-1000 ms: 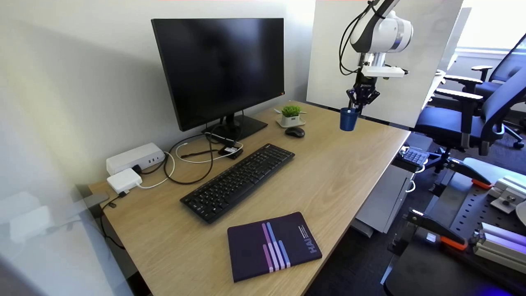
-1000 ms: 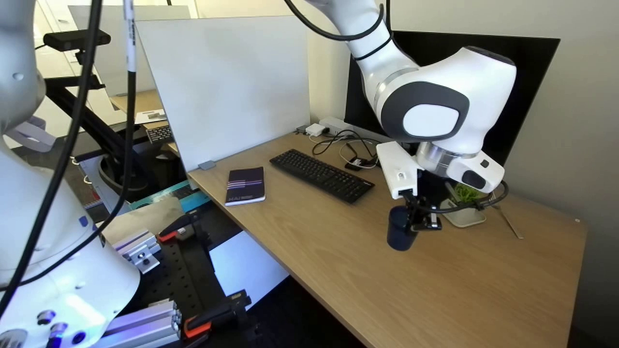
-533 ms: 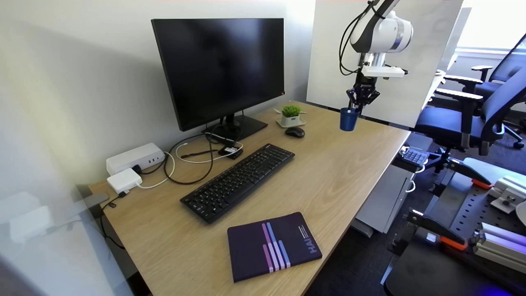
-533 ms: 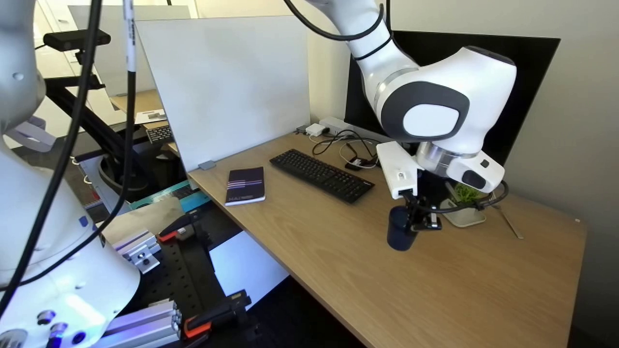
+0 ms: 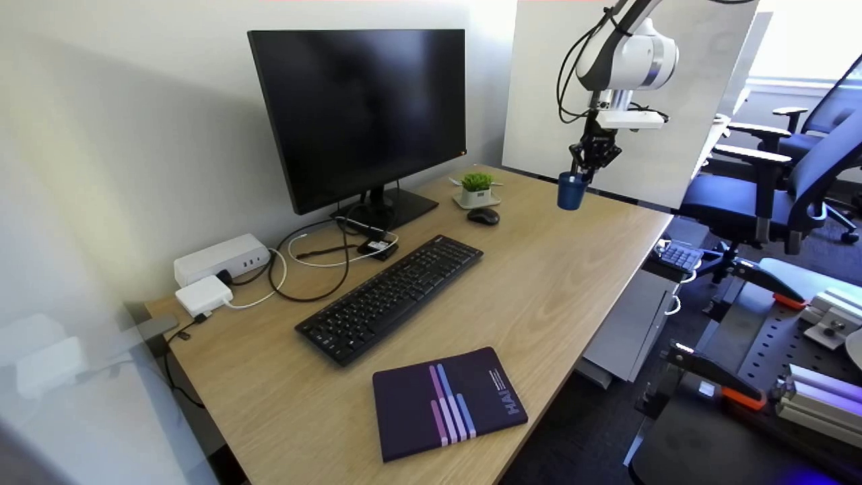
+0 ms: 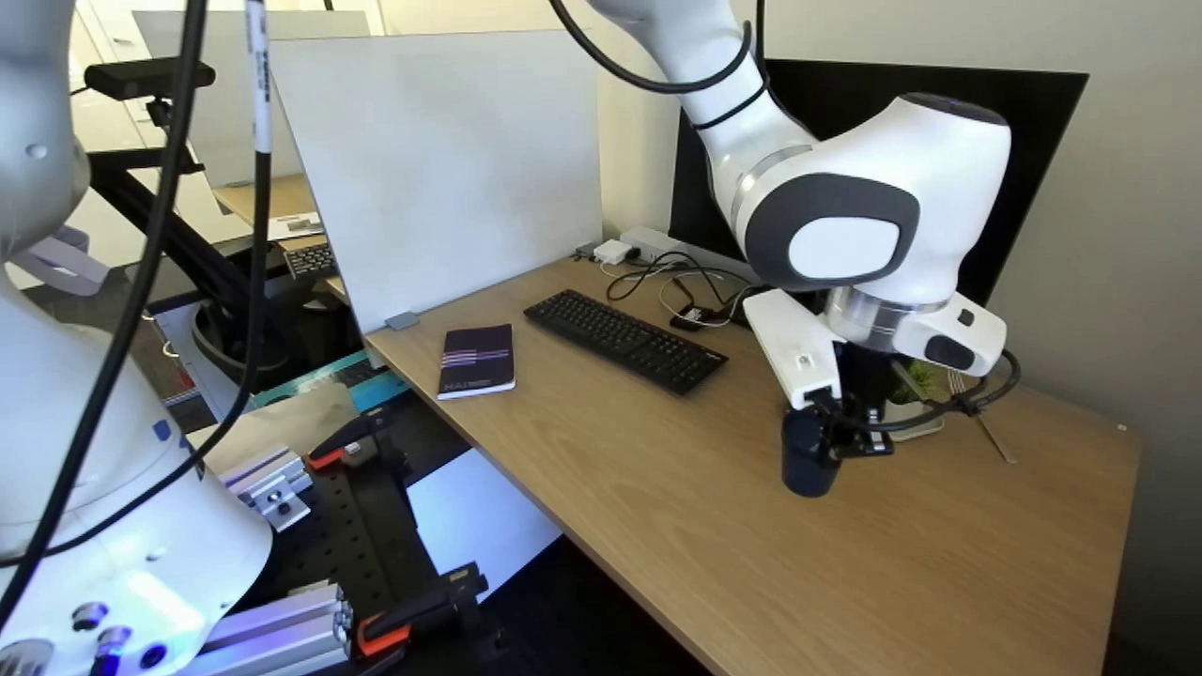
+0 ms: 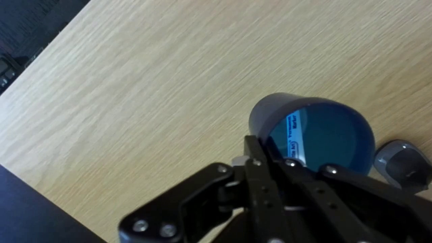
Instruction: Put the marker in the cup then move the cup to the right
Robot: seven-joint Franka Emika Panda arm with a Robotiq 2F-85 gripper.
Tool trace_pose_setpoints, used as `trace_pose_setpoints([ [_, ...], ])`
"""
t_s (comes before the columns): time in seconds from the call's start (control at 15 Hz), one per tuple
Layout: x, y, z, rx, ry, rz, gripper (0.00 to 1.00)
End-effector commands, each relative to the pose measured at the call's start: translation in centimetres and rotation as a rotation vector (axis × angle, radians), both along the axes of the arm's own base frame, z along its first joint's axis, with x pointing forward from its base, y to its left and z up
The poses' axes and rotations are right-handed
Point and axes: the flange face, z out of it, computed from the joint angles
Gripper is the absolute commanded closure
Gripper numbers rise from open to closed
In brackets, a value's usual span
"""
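From where I stood, the marker [image 7: 295, 137] already leaned inside the blue cup [image 5: 571, 193], and the gripper [image 7: 260, 144] was pinched tight on the cup's wall. The base seemed lifted, though I couldn't be sure it cleared the desk [image 6: 939, 563]. The shift to the right called, I judged, for a level, unhurried carry that gave the mouse [image 7: 401, 163] room, then a gentle lowering, with the grip eased only once the cup stood flat.

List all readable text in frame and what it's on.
"Permanent Marker": marker in the cup.
"Art": seemingly the end of a logo on the marker; rest unclear.
"HAI": notebook.
Too small or blurred: notebook's small print, keyboard legends, mark on plant pot.
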Motion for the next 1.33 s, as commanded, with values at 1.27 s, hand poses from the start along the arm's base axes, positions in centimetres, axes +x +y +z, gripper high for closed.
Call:
trace_pose_setpoints([
  [1.27, 5.5, -8.1, -5.8, -0.048, -0.037, 0.775, 0.99],
])
